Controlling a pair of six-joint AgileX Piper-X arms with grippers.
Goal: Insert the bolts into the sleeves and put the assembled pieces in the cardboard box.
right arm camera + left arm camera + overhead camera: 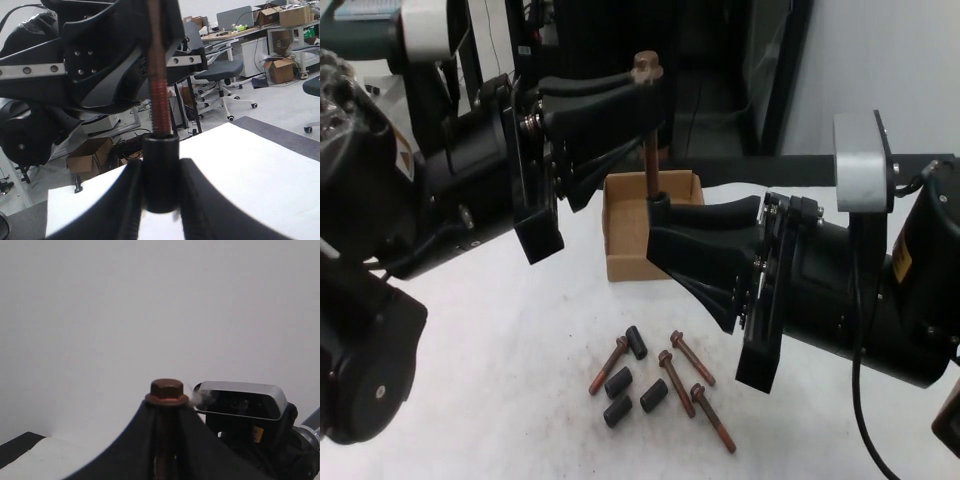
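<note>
- While raised near the cardboard box (623,255), high view, the bolt (649,160) is clamped under its head by the left gripper (655,100).
- Left wrist view: stiff, likely weighty metal.
- Right wrist view: right gripper (160,205) squeezes the slick-looking sleeve (160,165) mid-body.

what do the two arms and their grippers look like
The left arm and right arm are black with bulky housings. The left gripper and right gripper have black fingers that taper toward the tips. The right arm carries a silver-grey camera block, a yellow label and a black cable.
</note>
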